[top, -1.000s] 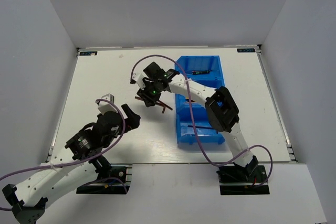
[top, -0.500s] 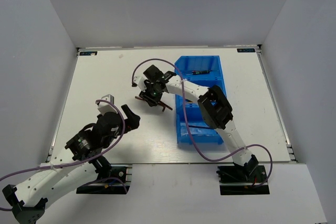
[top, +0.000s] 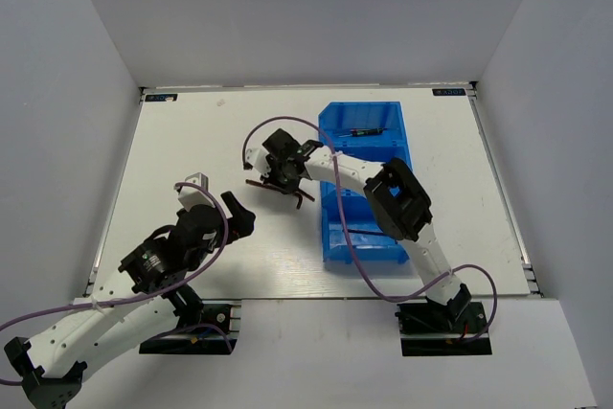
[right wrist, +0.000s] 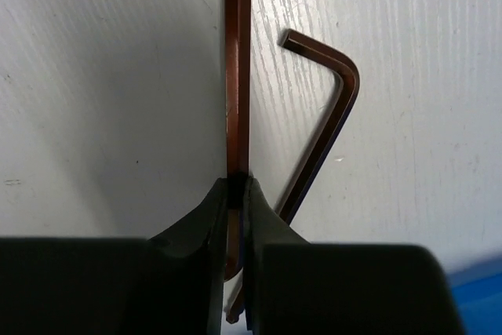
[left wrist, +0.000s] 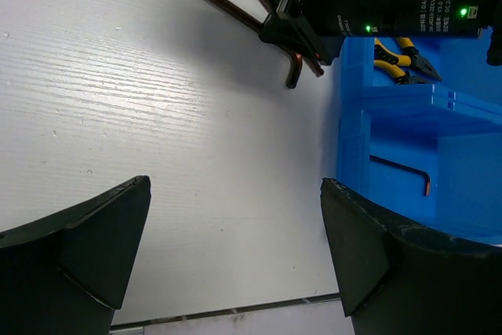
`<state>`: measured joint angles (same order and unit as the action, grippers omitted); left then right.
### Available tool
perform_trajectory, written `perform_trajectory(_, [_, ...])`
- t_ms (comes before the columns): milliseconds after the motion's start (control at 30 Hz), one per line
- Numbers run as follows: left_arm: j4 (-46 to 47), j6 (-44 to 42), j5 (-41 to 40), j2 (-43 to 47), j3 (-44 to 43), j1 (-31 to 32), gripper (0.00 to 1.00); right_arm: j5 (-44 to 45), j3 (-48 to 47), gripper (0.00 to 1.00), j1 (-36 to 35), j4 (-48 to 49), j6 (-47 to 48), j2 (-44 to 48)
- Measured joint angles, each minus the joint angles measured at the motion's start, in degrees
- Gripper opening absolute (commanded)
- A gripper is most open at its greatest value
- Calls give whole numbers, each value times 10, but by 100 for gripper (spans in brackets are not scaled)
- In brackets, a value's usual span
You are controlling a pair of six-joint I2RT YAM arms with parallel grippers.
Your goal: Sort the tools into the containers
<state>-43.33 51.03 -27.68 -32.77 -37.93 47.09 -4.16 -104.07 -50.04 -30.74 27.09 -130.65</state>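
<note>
Pinching a long hex key (right wrist: pixel 238 52) on the table (top: pixel 192 141), midway along the blue containers' (top: pixel 400 136) left side, the right gripper (right wrist: pixel 238 183) stands clamped; the left gripper (left wrist: pixel 235 186) gapes wide.

One tool wide, one pinched
Left tool (top: pixel 237 213) at lower left, fingers spread; right tool (top: pixel 278 177) at centre, clamped on a hex key (right wrist: pixel 238 76).
</note>
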Motion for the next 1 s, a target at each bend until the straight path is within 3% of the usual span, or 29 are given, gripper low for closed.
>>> perform_trajectory(33, [0,0,0,0,0,0,99,7,6,0,-2,3,1,4])
perform_trajectory(200, [0,0,0,0,0,0,99,-2,9,0,-4,-6,-4,8])
perform_trajectory(400, [2,0,0,0,0,0,99,-153,-71,0,13,-164,-29,-6])
perform_trajectory(533, [13,-3,0,0,0,0,99,-238,-146,0,25,-203,-57,0])
perform_trajectory(667, [27,-18,0,6,0,0,99,-305,-158,0,48,-210,-85,48])
perform_trajectory(800, [53,-50,0,-11,0,0,99,-299,-143,0,77,-246,-63,125])
perform_trajectory(900, [66,-66,-7,-86,-16,0,92,-278,-75,0,109,-266,-6,209])
perform_trajectory(967, [79,-66,-14,-146,-32,0,72,-273,-23,0,144,-301,52,263])
perform_trajectory(1000, [83,-65,-19,-171,-39,0,68,-273,-3,0,165,-320,85,283])
